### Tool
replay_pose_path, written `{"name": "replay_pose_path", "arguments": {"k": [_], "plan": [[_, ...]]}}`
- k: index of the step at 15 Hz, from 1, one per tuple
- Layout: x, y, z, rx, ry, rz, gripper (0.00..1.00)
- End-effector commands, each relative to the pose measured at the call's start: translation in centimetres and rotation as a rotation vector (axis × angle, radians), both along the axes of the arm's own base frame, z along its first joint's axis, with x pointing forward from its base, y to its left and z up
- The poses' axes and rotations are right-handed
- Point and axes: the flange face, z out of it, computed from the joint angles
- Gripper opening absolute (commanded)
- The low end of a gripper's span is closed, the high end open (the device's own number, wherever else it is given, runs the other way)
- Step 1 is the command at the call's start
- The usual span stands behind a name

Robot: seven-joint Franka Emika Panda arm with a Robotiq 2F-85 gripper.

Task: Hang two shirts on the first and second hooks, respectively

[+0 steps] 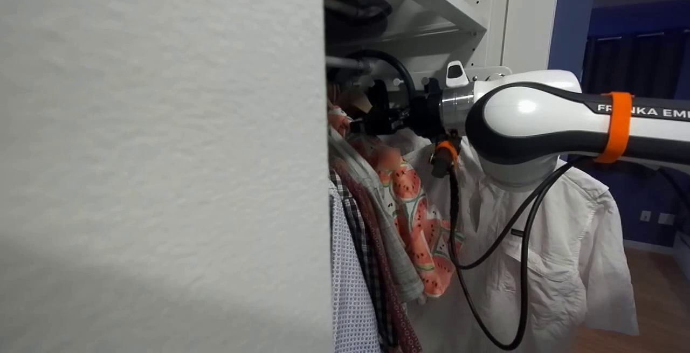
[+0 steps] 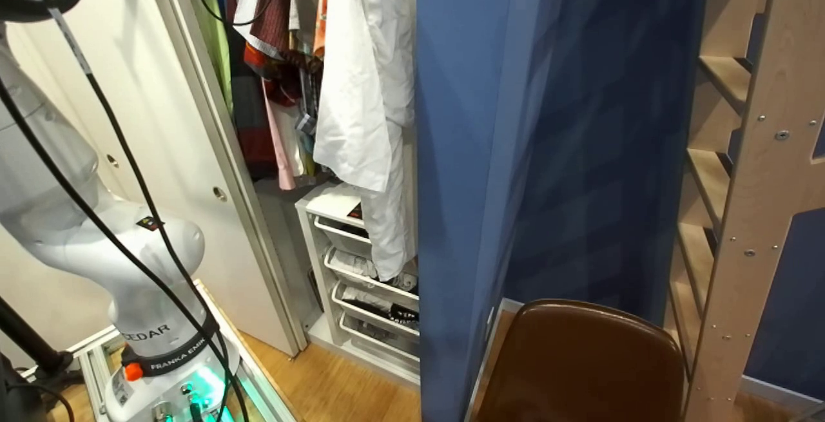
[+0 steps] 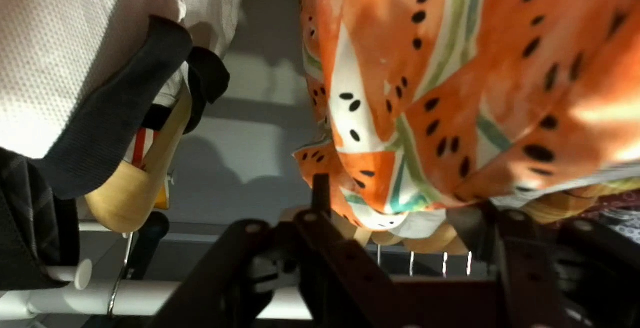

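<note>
Closet rail [image 3: 145,295] at six o'clock, wrist view; orange shirt [image 3: 450,92] lies at one o'clock from hand [image 3: 395,208]; jaws stand wide apart.

I'm counting one white shirt [image 1: 563,218] and one orange watermelon-print shirt [image 3: 430,92], plus one robot arm [image 1: 539,121] and one end effector [image 3: 402,203]. The wrist view's showing five metal hanger hooks [image 3: 124,268] that I'm actually making out. I'm also getting four drawers [image 2: 370,280], two finger pulls [image 2: 220,194], two orange bands [image 1: 619,126] and, yep, exactly one brown chair [image 2: 580,364].
</note>
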Motion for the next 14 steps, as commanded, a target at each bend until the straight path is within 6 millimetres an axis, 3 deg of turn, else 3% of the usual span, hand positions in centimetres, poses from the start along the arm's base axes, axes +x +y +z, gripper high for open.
{"name": "replay_pose_path", "arguments": {"k": [1,3,10,14], "plan": [[0.3,-0.8,-0.2,-0.090,0.065,-0.013,0.94],[0.8,-0.8,-0.5,-0.115,0.096,-0.021,1.00],[2.2,0.8,-0.5,-0.130,0.091,-0.010,1.00],[3.6,0.5,-1.2,-0.218,0.112,-0.068,1.00]]}}
